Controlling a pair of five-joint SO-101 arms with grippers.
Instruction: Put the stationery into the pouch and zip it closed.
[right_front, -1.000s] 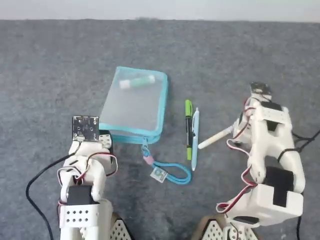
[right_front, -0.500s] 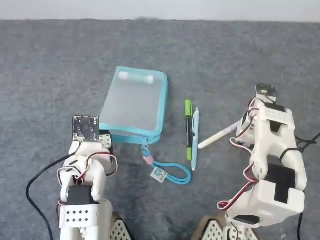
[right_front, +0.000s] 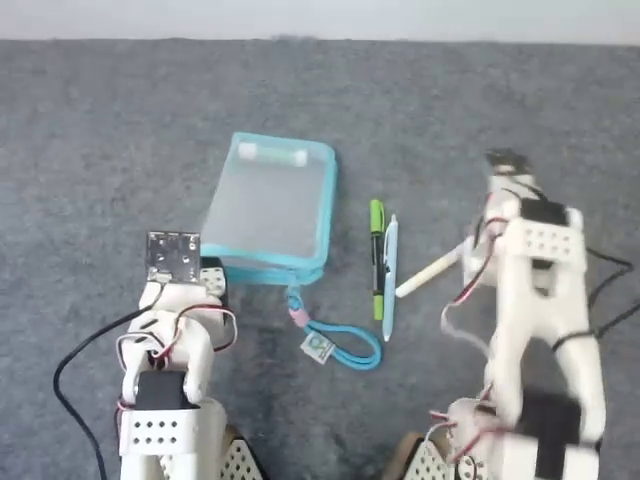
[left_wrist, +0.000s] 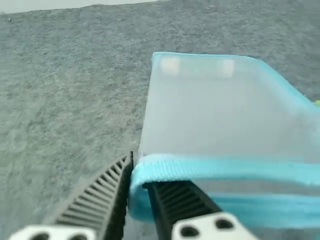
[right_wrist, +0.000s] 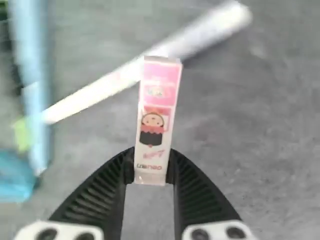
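A translucent pouch (right_front: 270, 205) with teal edging lies left of centre, with a small white and green item (right_front: 268, 153) inside at its far end. My left gripper (left_wrist: 137, 170) is shut on the pouch's near teal edge (left_wrist: 220, 167). A green pen (right_front: 377, 255), a light blue pen (right_front: 390, 270) and a white pen (right_front: 430, 272) lie to the pouch's right. My right gripper (right_wrist: 150, 167) is shut on a small pink and white eraser (right_wrist: 157, 110), held upright above the white pen (right_wrist: 150, 70). The right arm (right_front: 530, 260) stands raised over that spot.
A teal strap (right_front: 345, 345) with a small tag trails from the pink zipper pull (right_front: 296, 315) toward the near side. Grey carpet (right_front: 120, 120) covers the table, bare at the far side. The left arm's base (right_front: 160, 420) stands at the near edge.
The right arm has risen off the table with the eraser in its gripper. The item inside the pouch slid to the far end. The left arm stays put.
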